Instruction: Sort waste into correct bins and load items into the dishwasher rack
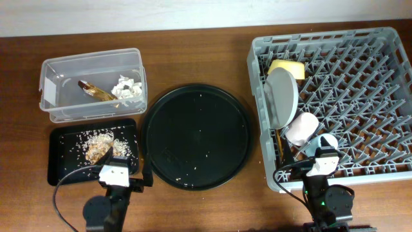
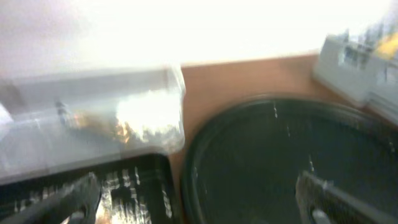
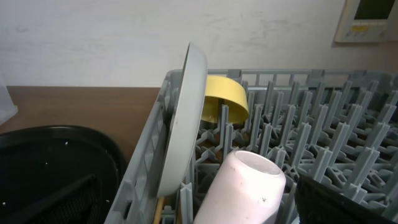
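Left wrist view blurred, clear tub (image 2: 37,149) contents smeared, chopsticks (image 3: 159,208) mostly hidden behind plate (image 3: 186,112), rack (image 1: 309,40) right edge cropped

Overhead straight down, wrist views low, forward-facing, sharing round tray (image 1: 196,129)

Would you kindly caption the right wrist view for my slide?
Grey-green plate, yellow bowl and pink cup loaded in the dishwasher rack.

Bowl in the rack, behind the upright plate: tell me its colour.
Yellow. The bowl shows best in the right wrist view, just behind the grey-green plate.
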You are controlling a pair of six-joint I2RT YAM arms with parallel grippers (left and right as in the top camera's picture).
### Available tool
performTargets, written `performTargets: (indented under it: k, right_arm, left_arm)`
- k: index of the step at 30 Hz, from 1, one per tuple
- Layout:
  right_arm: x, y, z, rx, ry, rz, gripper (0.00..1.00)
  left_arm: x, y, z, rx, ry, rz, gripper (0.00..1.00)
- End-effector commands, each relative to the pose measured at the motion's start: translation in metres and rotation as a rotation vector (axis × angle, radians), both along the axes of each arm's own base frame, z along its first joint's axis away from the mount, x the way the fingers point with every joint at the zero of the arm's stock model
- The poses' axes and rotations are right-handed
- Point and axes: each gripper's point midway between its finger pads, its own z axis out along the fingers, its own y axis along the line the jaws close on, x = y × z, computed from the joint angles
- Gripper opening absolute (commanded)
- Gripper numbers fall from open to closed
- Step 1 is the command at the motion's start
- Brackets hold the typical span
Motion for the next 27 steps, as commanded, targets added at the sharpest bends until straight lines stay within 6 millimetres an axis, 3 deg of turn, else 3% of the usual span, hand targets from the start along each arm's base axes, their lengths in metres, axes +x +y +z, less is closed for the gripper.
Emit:
performTargets:
  k: [1, 3, 6, 27]
  right_arm:
    - [0.000, -0.001, -0.002, -0.006, 0.004, -0.004, 0.99]
    - [0.000, -0.001, -0.002, -0.006, 0.004, -0.004, 0.99]
    - [0.000, -0.001, -0.002, -0.006, 0.004, -0.004, 0.99]
    - [0.000, -0.001, -0.002, -0.006, 0.004, -0.004, 0.99]
  left_arm:
    - [0.004, 0.017, 0.007, -0.003, -0.116, 0.102, 0.99]
    - [0.004, 0.030, 0.000, 0.043, -0.089, 0.169, 0.99]
    - [0.004, 0.019, 0.000, 0.062, -0.092, 0.111, 0.99]
    - [0.004, 0.019, 0.000, 0.063, -0.092, 0.111, 0.99]
